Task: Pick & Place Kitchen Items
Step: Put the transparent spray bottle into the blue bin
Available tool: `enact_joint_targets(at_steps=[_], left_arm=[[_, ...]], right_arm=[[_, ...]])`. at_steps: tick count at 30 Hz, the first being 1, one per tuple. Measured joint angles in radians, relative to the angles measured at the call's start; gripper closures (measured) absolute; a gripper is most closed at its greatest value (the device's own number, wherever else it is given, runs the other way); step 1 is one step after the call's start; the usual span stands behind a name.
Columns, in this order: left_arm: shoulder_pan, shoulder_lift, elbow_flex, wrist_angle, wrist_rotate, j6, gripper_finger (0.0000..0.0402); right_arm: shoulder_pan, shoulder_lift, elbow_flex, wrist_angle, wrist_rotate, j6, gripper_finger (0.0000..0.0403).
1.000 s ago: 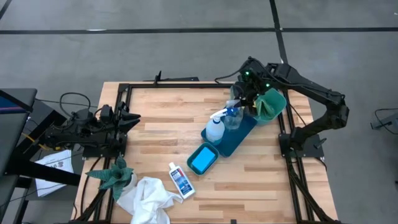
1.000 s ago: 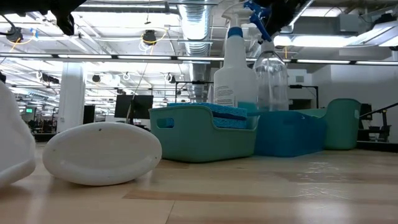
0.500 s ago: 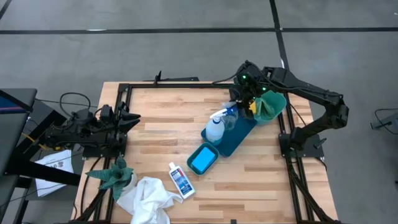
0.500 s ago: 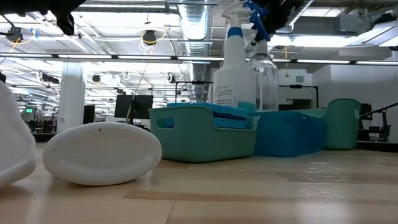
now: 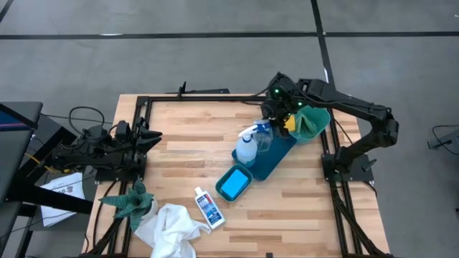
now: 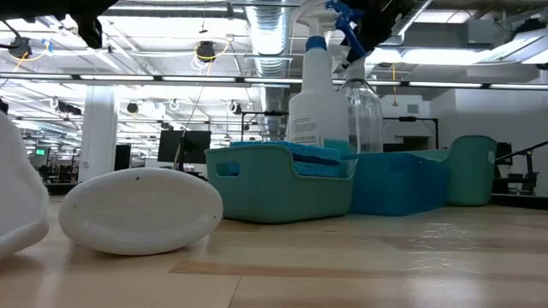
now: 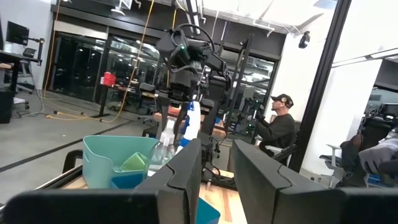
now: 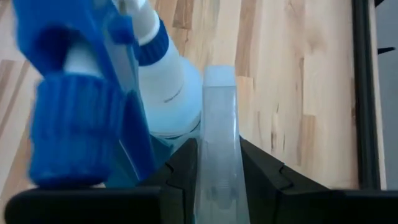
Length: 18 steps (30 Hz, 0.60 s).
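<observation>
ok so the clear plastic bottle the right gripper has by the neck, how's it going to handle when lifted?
The clear plastic bottle looks empty, so probably light. It is tall and narrow, so apt to tip if set down off-vertical. The right gripper is shut on its slim neck, and smooth plastic may slip or swing. The spray bottle stands close beside it and could get knocked.

Pale wooden table (image 5: 179,143) with light and darker planks, edged by a black frame. White spray bottle (image 5: 247,149) with white trigger head. Clear plastic bottle (image 6: 363,115), colourless. Dark blue tray (image 5: 274,159); teal basket (image 5: 234,183) holding bright blue sponges (image 6: 310,152). Teal bin (image 5: 313,122) containing a green cloth (image 5: 290,124). Small white bottle (image 5: 209,208) with blue label. White cloth (image 5: 171,228). Green spiky plant (image 5: 130,201) with paler markings. Both arms dark; green lights on the right arm's wrist. Grey floor with black lines.
</observation>
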<state>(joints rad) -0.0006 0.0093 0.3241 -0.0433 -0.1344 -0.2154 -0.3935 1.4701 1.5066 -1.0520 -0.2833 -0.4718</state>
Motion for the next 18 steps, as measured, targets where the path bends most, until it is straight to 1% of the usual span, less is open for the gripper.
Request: enact_joint_targets(at_steps=[7,18], left_arm=[[0.0,0.0,0.0,0.0,-0.004,0.0,0.0314],[0.0,0.0,0.0,0.0,-0.004,0.0,0.0314]], right_arm=[[0.006,0.011,0.0,0.02,0.008,-0.007,0.0317],[-0.021,0.011,0.0,0.017,0.02,-0.009,0.0317]])
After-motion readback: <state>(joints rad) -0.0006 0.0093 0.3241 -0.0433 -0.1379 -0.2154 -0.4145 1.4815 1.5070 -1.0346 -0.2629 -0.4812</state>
